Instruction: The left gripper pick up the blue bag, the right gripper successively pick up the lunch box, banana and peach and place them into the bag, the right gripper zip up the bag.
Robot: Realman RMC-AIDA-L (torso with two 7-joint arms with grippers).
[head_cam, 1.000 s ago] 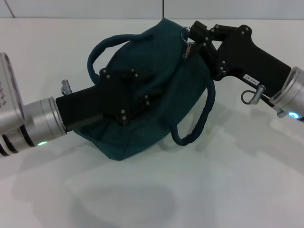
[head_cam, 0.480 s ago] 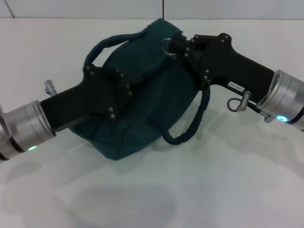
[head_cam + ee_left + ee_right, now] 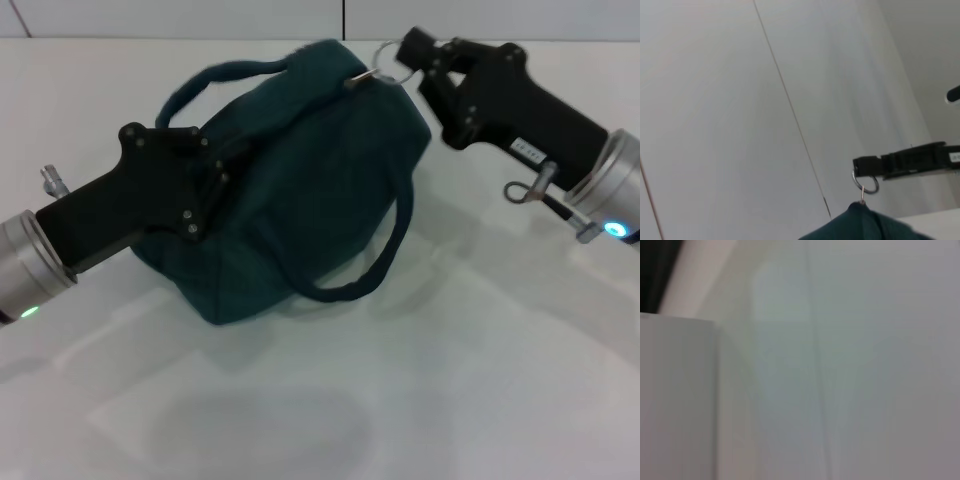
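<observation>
The blue bag [image 3: 300, 170] lies on the white table, its top looking closed, with one loop handle at the back and the other hanging over its front side. My left gripper [image 3: 222, 160] is shut on the fabric at the bag's left end. At the bag's top right corner my right gripper [image 3: 408, 50] is shut on the zipper's metal ring pull [image 3: 385, 57]. The left wrist view shows the right gripper [image 3: 863, 165], the ring pull [image 3: 867, 184] and the bag's top edge [image 3: 860, 225]. The lunch box, banana and peach are out of view.
The white table [image 3: 450, 380] spreads in front of the bag and to its right. A pale wall with a dark vertical seam [image 3: 343, 18] stands behind. The right wrist view shows only the wall.
The left gripper has moved to the left and closed on the bag's end. The right gripper, after moving left, has gone right and back with the ring pull, and the bag has kept about the same shape.
</observation>
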